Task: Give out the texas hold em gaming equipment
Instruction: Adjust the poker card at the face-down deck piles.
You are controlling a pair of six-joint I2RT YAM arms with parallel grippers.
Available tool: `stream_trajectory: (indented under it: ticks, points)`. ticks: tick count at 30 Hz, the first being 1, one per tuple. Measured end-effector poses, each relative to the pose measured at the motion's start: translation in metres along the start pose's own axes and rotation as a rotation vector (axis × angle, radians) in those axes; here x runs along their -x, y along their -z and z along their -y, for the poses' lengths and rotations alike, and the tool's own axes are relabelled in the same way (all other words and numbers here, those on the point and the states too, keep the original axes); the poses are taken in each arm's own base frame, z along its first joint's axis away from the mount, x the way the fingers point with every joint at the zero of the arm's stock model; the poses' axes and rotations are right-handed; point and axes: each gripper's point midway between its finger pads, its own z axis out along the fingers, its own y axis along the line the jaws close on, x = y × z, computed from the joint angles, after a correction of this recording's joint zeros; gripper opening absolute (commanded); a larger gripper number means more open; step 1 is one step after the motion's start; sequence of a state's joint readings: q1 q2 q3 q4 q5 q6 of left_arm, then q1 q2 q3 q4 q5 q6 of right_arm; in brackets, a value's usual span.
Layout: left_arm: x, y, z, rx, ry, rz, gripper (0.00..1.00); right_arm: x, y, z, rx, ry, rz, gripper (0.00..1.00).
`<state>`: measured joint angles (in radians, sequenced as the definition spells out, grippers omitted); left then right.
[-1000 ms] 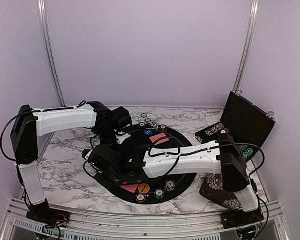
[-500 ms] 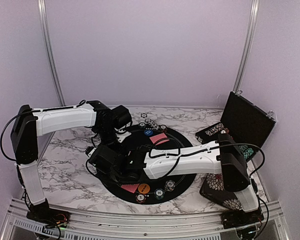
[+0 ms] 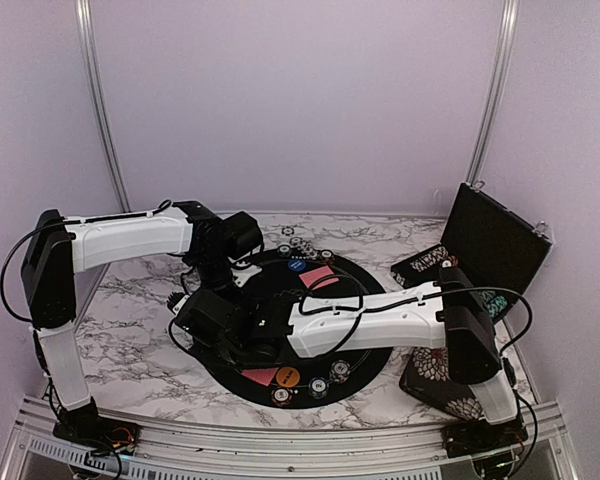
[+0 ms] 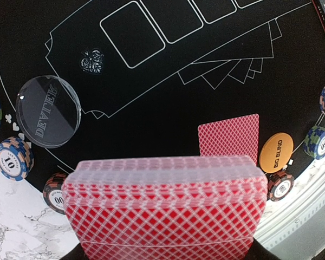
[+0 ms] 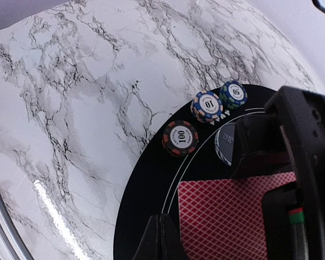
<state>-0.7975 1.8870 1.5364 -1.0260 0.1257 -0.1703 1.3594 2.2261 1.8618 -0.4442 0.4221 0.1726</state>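
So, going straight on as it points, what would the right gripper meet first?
Probably the black round playing mat ahead of the right gripper; the black-and-orange 100 chip lies beyond. Depth unclear.

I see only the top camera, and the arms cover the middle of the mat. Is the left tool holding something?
Observer: Yes. In the left wrist camera the left tool grips a deck of cards.
Operator: And the right tool, is it open?
Observer: No, the right wrist camera shows it shut.
Operator: What is written on the orange disc?
Observer: It reads BIG BLIND.
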Motion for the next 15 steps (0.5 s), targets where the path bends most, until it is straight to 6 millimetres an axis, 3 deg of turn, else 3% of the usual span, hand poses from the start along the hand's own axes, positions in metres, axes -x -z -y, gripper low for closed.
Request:
stream_trajectory:
  ticks: [8, 15]
  points:
    - [-0.005, 0.000, 0.001, -0.010, -0.004, -0.023, 0.46, 0.041, 0.021, -0.001, 0.001, -0.014, 0.074, 0.00]
    - [-0.006, 0.000, 0.002, -0.017, -0.005, -0.027, 0.46, 0.033, 0.018, -0.001, -0.006, 0.001, 0.046, 0.00]
